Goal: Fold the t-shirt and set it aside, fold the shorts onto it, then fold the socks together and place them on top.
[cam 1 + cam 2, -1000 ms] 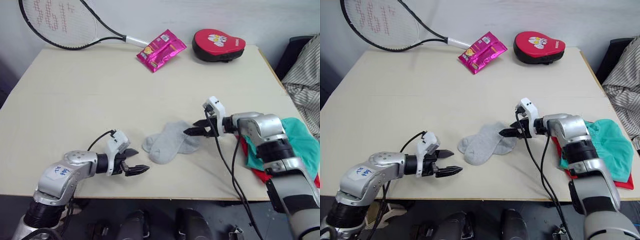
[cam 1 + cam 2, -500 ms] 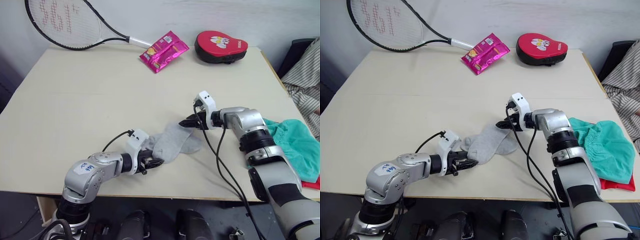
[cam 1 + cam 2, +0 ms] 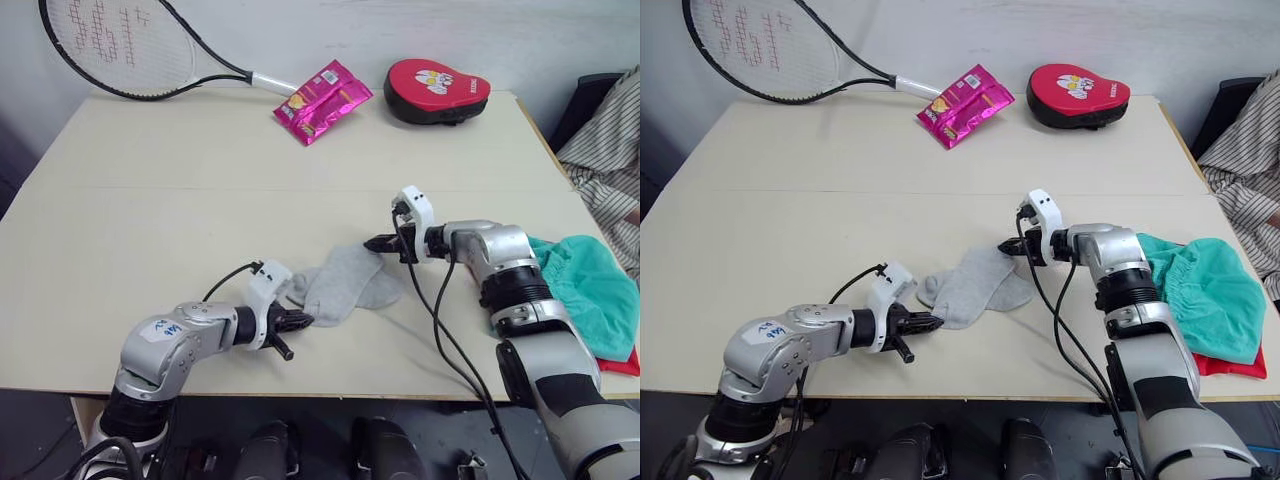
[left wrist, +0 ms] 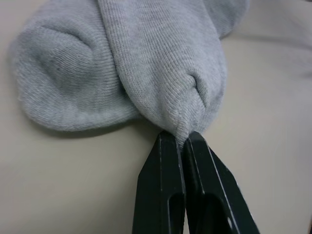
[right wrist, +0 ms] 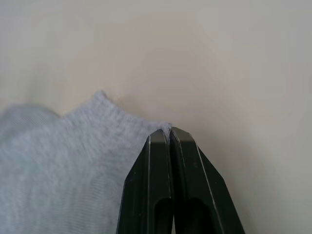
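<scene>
Two light-grey socks lie overlapped near the table's front middle. My left gripper is shut on the near end of the upper sock; the left wrist view shows the knit bunched between the closed tips of that gripper. My right gripper is shut at the socks' far corner, and in the right wrist view its closed tips pinch that edge. The teal shorts lie at the table's right edge on top of the red t-shirt, which peeks out beneath.
A tennis racket, a pink snack packet and a red padded mitt lie along the table's back edge. Striped cloth hangs beyond the right edge. Cables trail from both wrists across the table's front.
Both grippers went from open to shut. The left one moved right to the socks' near end and pinched it. The right one closed on the far corner.
</scene>
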